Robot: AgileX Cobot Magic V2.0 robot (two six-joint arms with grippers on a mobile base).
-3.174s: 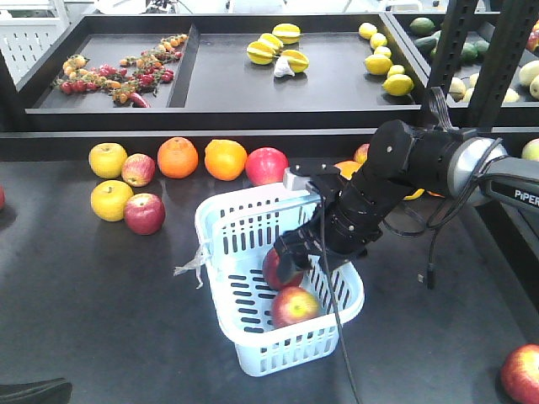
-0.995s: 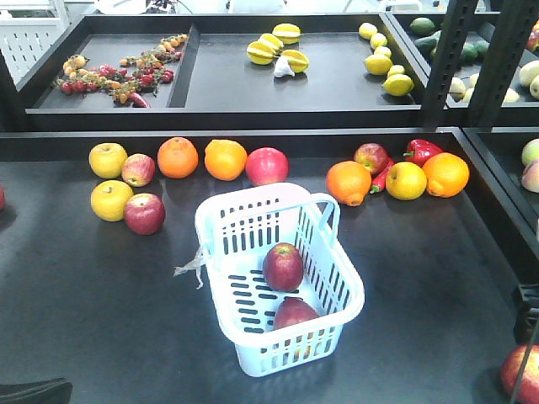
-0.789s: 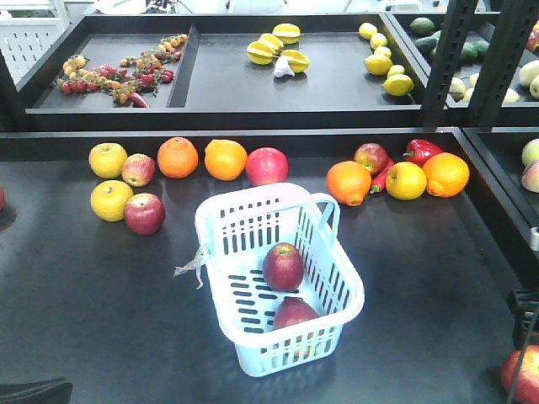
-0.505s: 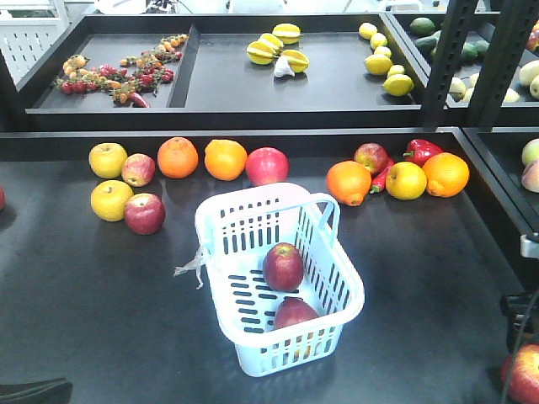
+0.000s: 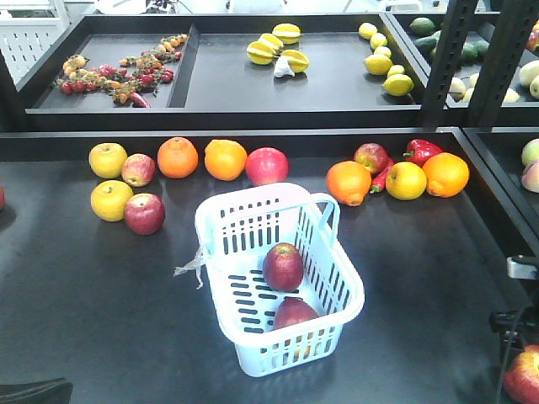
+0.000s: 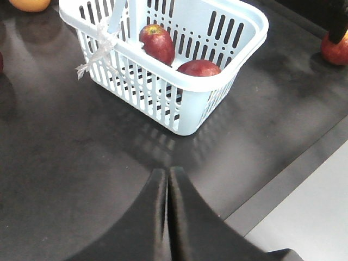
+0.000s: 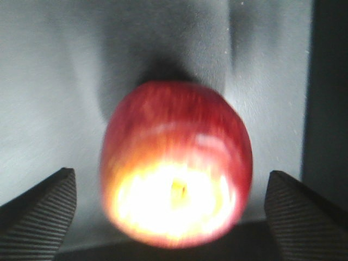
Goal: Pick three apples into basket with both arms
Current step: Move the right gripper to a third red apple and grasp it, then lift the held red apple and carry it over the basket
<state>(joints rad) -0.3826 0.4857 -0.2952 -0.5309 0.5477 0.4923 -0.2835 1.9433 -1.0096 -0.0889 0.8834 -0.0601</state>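
Two ribbed fingertips (image 7: 38,209) of the right tool (image 7: 174,212) are seen at the lower corners of the right wrist view, spread wide, with a blurred red apple (image 7: 176,166) lying between them and touched by neither. In the front view the same apple (image 5: 524,379) is cut off at the lower right corner of the frame, on the dark counter (image 5: 101,295), with a small part of the right arm (image 5: 515,295) showing just above it at the right edge.

At the bottom of the left wrist view the left tool (image 6: 166,187) is seen with its two black fingers pressed together and nothing held, over bare counter at the lower middle of the frame.

Higher in that view, and at the centre of the front view, the pale-blue basket (image 5: 337,303) stands upright on the counter with its handle raised. Two dark-red apples are held in it: one (image 5: 295,314) against the near end wall, the other (image 5: 283,266) about the middle of the floor.

Further back, in the left half of the front view, a row of fruit (image 5: 181,160) is laid out, and a second group of fruit (image 5: 396,175) lies to the right. At the top of the frame, black trays (image 5: 210,84) carrying more produce are seen.
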